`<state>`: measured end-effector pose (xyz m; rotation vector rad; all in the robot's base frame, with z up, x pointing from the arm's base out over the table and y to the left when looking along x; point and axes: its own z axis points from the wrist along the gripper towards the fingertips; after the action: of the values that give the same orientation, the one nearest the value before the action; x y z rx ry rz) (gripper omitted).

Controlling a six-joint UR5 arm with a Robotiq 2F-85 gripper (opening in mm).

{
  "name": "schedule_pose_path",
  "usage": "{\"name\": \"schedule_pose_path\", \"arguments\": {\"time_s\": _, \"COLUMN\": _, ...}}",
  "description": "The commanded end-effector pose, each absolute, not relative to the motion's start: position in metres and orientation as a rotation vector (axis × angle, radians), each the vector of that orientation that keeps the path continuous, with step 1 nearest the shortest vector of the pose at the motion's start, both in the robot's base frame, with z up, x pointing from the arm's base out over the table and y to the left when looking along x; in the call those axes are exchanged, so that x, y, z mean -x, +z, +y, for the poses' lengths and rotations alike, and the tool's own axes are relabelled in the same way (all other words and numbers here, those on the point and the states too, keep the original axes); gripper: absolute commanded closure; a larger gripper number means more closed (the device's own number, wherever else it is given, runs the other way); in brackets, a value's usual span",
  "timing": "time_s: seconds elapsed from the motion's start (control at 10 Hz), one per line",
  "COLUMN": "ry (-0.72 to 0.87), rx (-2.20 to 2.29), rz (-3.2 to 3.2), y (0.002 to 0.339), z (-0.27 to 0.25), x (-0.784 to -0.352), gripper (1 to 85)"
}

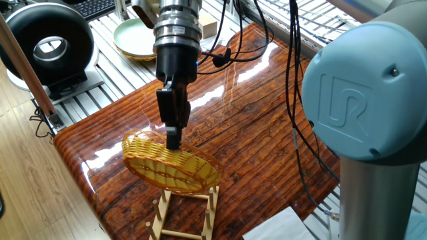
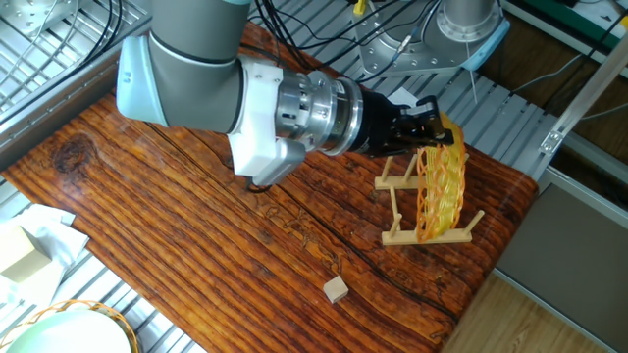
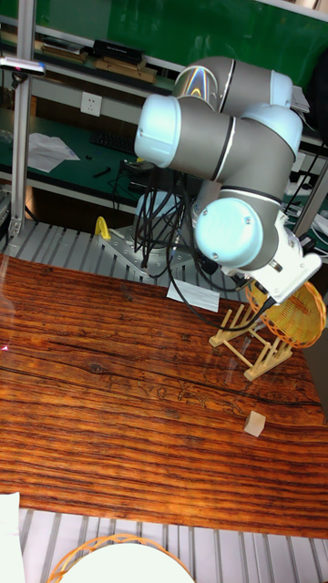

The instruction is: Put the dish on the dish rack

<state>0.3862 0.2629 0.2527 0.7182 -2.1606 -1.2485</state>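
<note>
The dish [image 1: 170, 163] is a yellow woven wicker plate, held by its upper rim in my gripper [image 1: 173, 138], which is shut on it. It hangs tilted over the far end of the dish rack [image 1: 185, 215], a small light-wood frame with upright pegs near the table's corner. In the other fixed view the dish [image 2: 442, 186] is held almost on edge at the pegs of the dish rack [image 2: 432, 233], with the gripper [image 2: 429, 120] at its top. Whether its lower rim touches the rails I cannot tell. The tall fixed view shows the dish [image 3: 293, 316] behind the rack [image 3: 244, 344].
A small wooden cube [image 2: 337, 288] lies on the table in front of the rack. A pale green plate in a wicker holder [image 1: 135, 37] and a black round device [image 1: 47, 41] sit off the table. Cables [image 1: 293, 100] hang beside the arm. The rack is close to the table edge.
</note>
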Motion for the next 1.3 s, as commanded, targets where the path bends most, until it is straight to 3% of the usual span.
{"name": "schedule_pose_path", "arguments": {"time_s": 0.0, "ry": -1.243, "rx": -0.746, "rz": -2.165, "y": 0.25, "z": 0.263, "x": -0.385, "gripper": 84.7}}
{"name": "schedule_pose_path", "arguments": {"time_s": 1.2, "ry": -1.167, "rx": -0.837, "rz": -2.187, "y": 0.229, "z": 0.253, "x": -0.38, "gripper": 84.7}}
